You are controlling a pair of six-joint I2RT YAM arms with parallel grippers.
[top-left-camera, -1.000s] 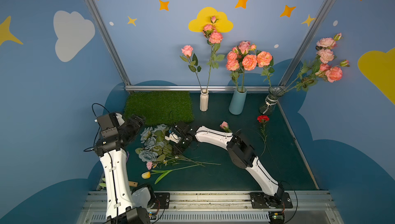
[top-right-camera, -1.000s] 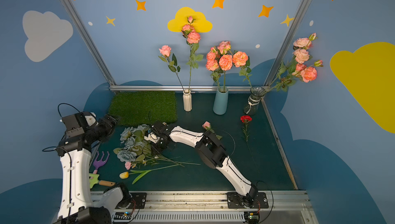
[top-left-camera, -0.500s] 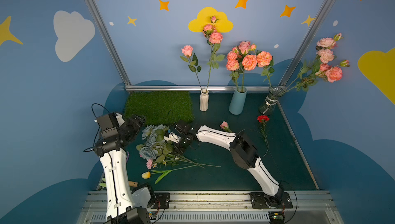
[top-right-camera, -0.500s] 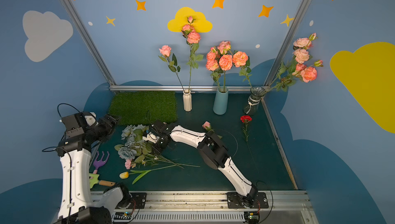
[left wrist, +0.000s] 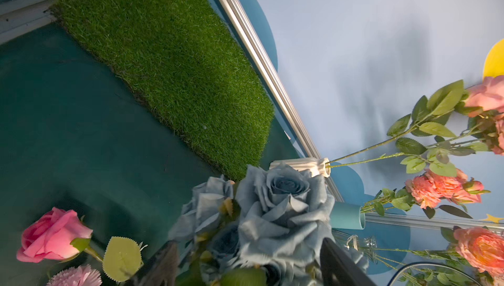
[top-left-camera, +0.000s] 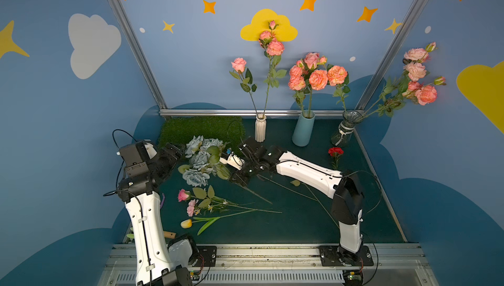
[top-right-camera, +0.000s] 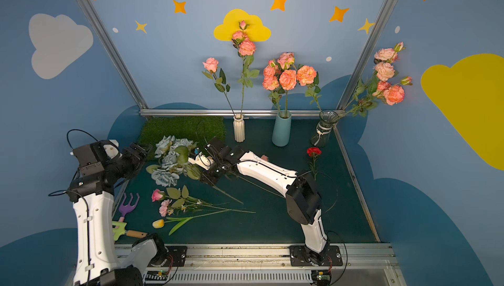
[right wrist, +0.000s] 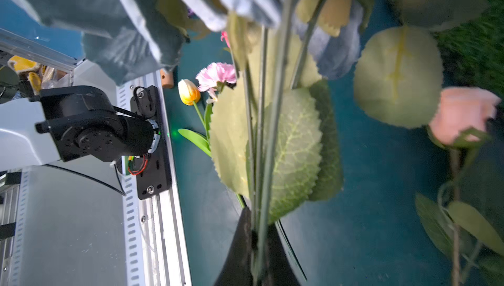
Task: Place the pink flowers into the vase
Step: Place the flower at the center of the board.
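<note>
Clamping thin stems beneath the grey-blue roses (top-left-camera: 200,159), the right tool (right wrist: 256,232) is pressed together on them; the left tool (top-left-camera: 174,149) stands apart beside those blooms. It seems to be clearing that bunch. Next, reach the pink rose (top-left-camera: 183,195) lying loose on the teal counter (top-left-camera: 286,224), then the white vase (top-left-camera: 260,132). Blue cloud-painted walls (top-left-camera: 68,107) surround.

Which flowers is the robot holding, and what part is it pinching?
The right gripper is shut on the grey-blue roses, pinching their thin green stems just past the leaves. The left gripper is open, holding nothing.
</note>
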